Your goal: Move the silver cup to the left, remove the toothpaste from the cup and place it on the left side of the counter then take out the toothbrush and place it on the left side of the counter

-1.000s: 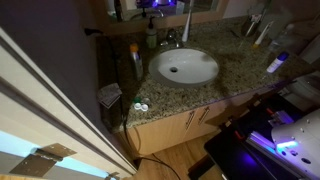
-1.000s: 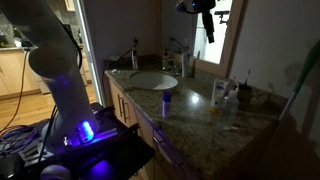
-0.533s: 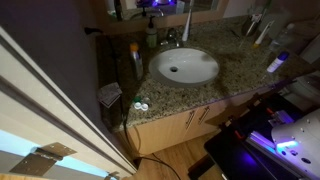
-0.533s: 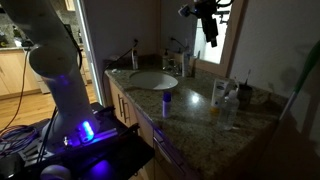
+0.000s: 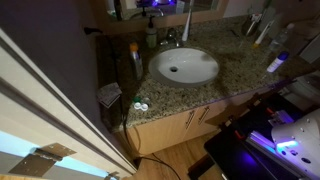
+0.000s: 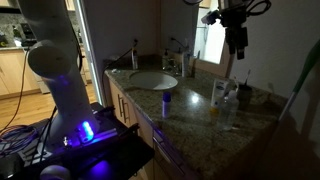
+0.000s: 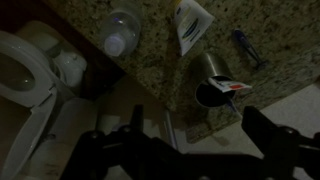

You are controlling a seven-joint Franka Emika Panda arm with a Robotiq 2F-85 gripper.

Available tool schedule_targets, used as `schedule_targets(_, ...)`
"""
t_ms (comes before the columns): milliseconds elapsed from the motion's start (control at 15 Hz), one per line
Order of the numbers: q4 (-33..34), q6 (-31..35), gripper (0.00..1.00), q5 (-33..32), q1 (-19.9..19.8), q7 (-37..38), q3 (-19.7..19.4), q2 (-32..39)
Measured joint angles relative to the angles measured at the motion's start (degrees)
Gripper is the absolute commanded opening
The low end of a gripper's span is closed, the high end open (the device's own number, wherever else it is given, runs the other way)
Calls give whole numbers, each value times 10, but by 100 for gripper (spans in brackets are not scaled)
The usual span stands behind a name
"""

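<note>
Above the counter (image 7: 150, 65), the pincer (image 7: 190, 125) hangs wide open and empty over the cup (image 7: 207, 72), which stands far from the sink (image 7: 20, 75) with the toothpaste (image 7: 228, 88) in it, so I think no step is done and all three are left.

Dim room; wood floor (image 5: 176, 150); pale wall (image 6: 275, 40).

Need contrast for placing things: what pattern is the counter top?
Speckled brown-grey granite; the counter shows best in an exterior view.
</note>
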Motion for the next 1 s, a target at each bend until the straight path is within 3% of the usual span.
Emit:
schedule_targets(400,31,-2,100,-4,2,28,-1,45)
schedule_targets(800,113,-2,100,158,-22,12,-1,169)
schedule_targets(1000,168,-7,100,178,-38,16,0,224)
